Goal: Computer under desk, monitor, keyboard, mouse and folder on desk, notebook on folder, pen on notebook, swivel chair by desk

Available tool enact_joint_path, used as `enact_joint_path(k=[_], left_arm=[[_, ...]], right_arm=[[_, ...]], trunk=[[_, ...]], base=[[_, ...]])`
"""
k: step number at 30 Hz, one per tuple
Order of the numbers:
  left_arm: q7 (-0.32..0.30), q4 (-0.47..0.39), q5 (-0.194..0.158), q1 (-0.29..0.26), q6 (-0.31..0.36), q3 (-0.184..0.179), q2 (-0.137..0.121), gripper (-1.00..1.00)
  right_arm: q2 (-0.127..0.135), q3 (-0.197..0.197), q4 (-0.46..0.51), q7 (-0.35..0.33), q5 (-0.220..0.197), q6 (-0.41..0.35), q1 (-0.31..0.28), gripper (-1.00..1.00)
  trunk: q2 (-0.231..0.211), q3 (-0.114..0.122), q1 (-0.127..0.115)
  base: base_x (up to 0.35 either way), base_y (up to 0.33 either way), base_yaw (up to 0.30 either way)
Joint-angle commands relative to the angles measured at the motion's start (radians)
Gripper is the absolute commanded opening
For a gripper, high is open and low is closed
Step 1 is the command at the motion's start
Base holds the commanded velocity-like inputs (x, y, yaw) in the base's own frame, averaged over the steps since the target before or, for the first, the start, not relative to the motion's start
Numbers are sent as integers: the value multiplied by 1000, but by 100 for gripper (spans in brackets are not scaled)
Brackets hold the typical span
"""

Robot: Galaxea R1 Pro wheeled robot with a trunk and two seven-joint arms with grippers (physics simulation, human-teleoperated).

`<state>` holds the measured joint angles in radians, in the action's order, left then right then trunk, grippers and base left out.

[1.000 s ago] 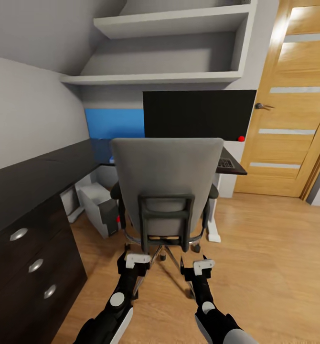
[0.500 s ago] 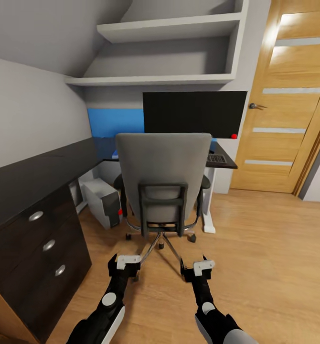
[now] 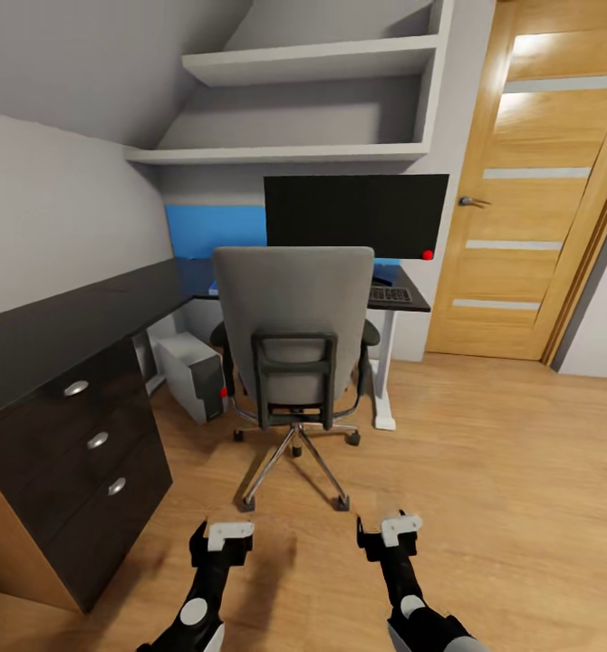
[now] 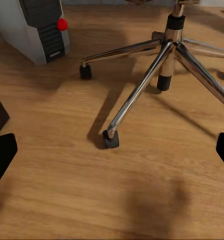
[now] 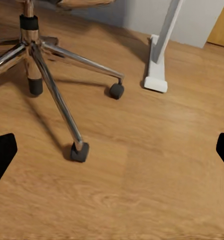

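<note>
You stood behind the swivel chair (image 3: 293, 330) tucked at the desk (image 3: 158, 288), left gripper (image 3: 220, 541) and right gripper (image 3: 390, 532) spread wide, empty. Folder hidden; next, circle round to the seat.

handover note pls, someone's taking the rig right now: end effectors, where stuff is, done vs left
Left end effector and right end effector: open, empty, low over the floor.
Swivel chair faces the desk, its back toward the robot, which hides the seat.
Monitor and keyboard on the desk; computer beneath it.
Done: computer, monitor, keyboard look placed.
Left: mouse, folder, notebook, pen, then final chair position. Check the seat first.
</note>
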<state>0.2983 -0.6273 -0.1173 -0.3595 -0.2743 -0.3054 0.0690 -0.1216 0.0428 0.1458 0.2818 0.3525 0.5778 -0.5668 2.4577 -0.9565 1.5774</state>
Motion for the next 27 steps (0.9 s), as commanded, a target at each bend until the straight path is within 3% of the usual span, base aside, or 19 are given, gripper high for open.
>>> enact_joint_path(k=[1,6,11,14,16,23,27], left_arm=[[5,20,-11,-1,-34,-7,-2,100],[2,152,-22,-1,-101,-7,-3,100],[2,202,-28,-1,-113,-7,-4,100],[2,239,-34,-1,-115,-7,-4,100],[2,252,-52,-1,-115,-6,-3,100],[2,287,-172,-1,-114,-9,1,100],[3,292,-179,-1,-110,-8,2,100]], right_arm=[[10,4,-22,6,4,4,-1,100],[49,4,-119,3,-25,57,-1,100],[61,5,-156,2,-33,98,9,100],[65,4,-164,1,-36,110,50,100],[66,4,-166,1,-36,111,58,100],[62,4,-168,-2,-56,110,72,100],[64,5,-168,-17,-63,110,78,100]], trunk=[[0,-1,0],[0,-1,0],[0,-1,0],[-14,5,-8],[-28,12,-16],[-77,34,-42],[-105,46,-58]], base=[[-23,-31,0],[-9,-12,0],[-2,-2,0],[0,0,0],[0,0,0],[0,0,0],[0,0,0]])
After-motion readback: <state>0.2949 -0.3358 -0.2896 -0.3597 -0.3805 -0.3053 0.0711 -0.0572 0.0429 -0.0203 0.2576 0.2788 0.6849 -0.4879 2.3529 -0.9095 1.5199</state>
